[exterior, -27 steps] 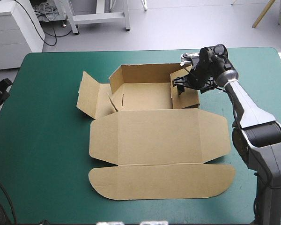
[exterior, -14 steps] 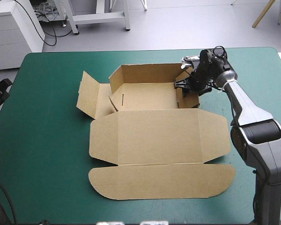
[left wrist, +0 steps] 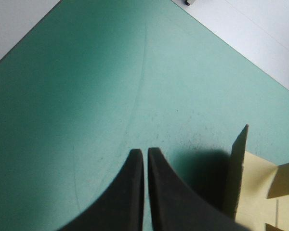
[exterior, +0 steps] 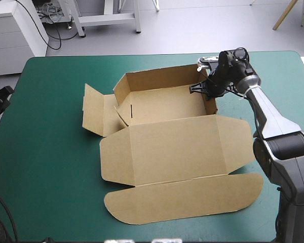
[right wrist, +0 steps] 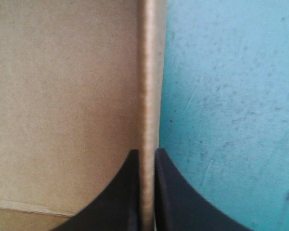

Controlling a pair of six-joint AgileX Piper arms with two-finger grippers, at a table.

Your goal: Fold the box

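Note:
The brown box (exterior: 167, 104) lies in the middle of the table as an open tray. Its back wall (exterior: 157, 78) stands raised, its left flap (exterior: 93, 109) splays outward, and its lid (exterior: 177, 147) lies flat toward the front with a rounded front flap (exterior: 187, 195). My right gripper (exterior: 209, 89) is shut on the top edge of the upright right wall. In the right wrist view the wall's edge (right wrist: 147, 86) runs between the black fingers (right wrist: 147, 155). My left gripper (left wrist: 145, 152) is shut and holds nothing. It hangs over the teal-green cover, with a box flap (left wrist: 236, 173) beside it.
The table's far edge (exterior: 157, 54) runs a short way behind the box's back wall. The right arm (exterior: 268, 116) reaches in along the table's right side. A stretch of teal-green cover (exterior: 45, 152) separates the box from the table's left edge.
My right gripper has shut on the right wall, which now stands upright. The whole box has turned slightly and shifted to the right. The left gripper has not changed.

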